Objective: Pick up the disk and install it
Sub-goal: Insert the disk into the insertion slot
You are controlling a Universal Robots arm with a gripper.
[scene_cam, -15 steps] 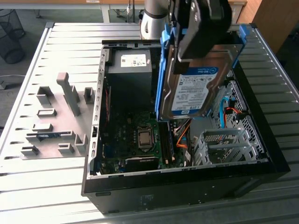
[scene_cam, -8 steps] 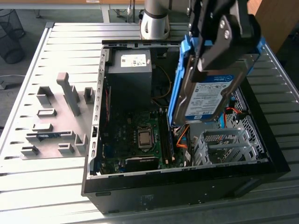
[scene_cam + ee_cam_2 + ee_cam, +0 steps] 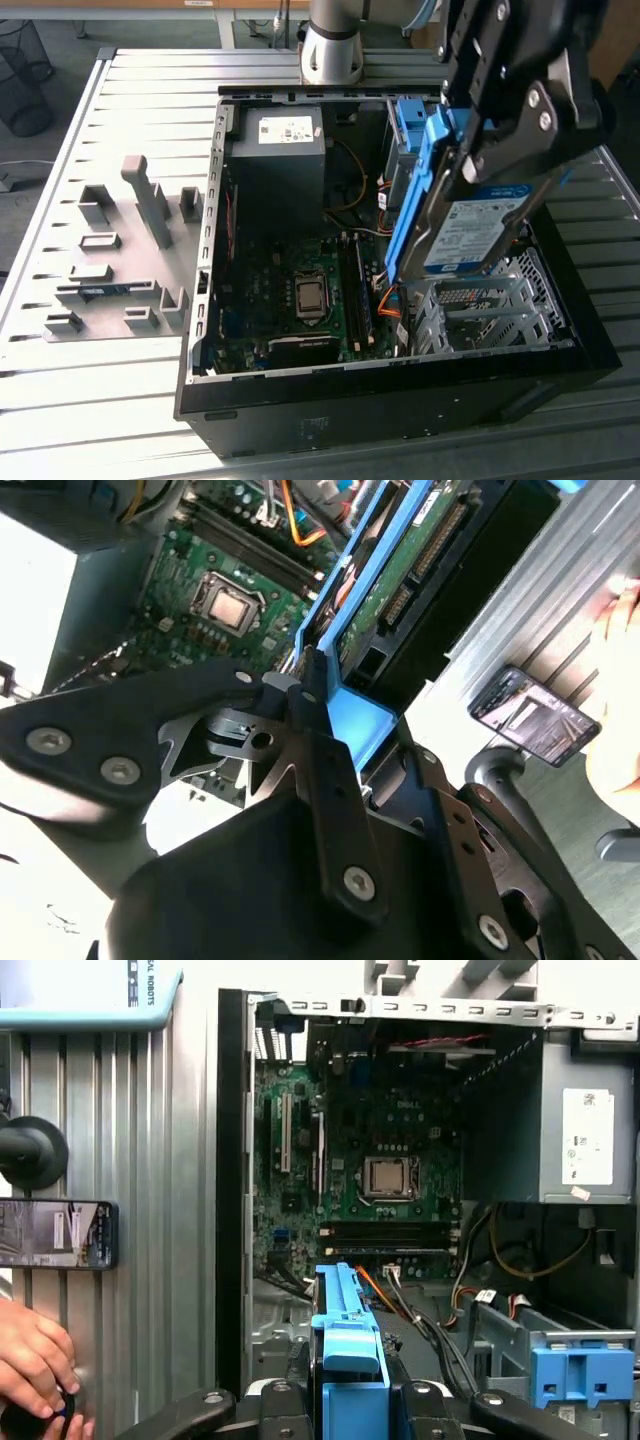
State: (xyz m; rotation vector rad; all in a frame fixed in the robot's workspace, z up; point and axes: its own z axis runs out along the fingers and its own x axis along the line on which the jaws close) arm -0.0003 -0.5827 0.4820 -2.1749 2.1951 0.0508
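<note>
Between the jaws — the disk point(image 3: 470, 235)

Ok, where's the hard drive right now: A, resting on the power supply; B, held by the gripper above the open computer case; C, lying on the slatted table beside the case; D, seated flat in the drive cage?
B: in the exterior view the gripper is shut on the hard drive, which hangs tilted above the drive cage of the open computer case.
</note>
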